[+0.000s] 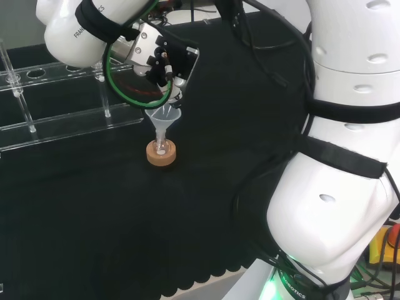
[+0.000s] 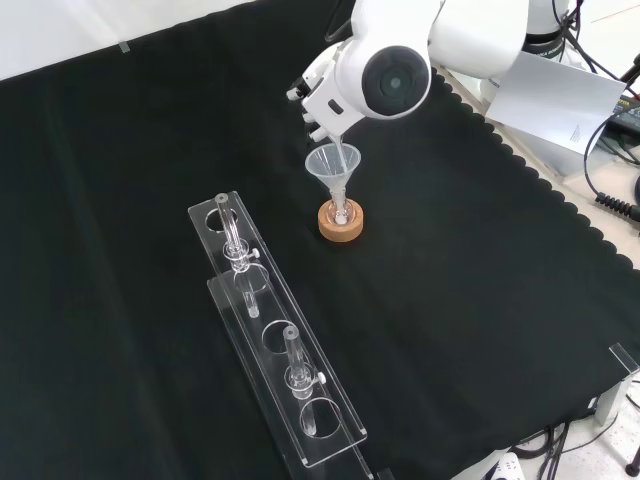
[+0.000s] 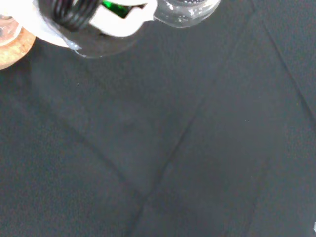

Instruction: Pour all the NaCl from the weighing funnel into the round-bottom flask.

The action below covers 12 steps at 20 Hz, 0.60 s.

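A small round-bottom flask stands on a cork ring with a clear plastic funnel in its neck. Some white powder shows at the flask's bottom. The black and white hand hangs just above the funnel, curled on a clear weighing funnel tilted down with its spout over the funnel's mouth. In the front view the weighing funnel dips into the funnel above the cork ring; the arm's link covers most of the hand. The wrist view catches the cork ring.
A long clear acrylic rack holding glass tubes lies left of the flask in the front view, and far left in the head view. The cloth's scalloped edge runs along the right of the front view.
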Motion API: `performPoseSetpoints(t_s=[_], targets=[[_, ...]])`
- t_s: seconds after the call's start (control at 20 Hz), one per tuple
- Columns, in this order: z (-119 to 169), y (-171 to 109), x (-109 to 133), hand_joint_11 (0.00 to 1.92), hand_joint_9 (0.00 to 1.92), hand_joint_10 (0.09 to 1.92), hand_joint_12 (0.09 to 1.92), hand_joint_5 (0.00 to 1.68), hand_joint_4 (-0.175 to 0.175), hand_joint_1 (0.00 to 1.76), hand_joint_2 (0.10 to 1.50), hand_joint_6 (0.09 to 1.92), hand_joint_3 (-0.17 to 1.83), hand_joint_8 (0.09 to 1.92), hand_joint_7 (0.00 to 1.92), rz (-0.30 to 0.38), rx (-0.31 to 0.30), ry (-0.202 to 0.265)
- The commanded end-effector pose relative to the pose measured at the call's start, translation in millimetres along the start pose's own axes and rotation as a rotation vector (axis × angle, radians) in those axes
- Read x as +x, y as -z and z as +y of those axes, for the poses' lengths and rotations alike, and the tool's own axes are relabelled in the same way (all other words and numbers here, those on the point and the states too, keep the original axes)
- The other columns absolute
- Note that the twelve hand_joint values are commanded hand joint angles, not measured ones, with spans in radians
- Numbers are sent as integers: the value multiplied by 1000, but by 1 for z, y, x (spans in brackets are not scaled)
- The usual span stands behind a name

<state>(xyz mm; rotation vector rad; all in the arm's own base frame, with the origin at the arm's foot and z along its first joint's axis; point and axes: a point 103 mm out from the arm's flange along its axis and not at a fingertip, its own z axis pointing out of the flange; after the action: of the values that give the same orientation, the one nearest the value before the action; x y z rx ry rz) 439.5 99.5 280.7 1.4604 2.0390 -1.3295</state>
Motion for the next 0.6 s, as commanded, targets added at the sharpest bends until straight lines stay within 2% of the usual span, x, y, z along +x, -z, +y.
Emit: performPoseSetpoints(t_s=[0.05,0.4,0.6], targets=[[1,2,2,1227,1479,87,752,1209,68,1131,766,730,507,423,1265,-36,7,-4],[2,3,3,1227,1479,87,751,1209,69,1131,763,732,512,422,1265,-81,14,-5],[3,7,7,1227,1479,87,751,1209,70,1131,762,734,515,421,1265,-148,23,-6]])
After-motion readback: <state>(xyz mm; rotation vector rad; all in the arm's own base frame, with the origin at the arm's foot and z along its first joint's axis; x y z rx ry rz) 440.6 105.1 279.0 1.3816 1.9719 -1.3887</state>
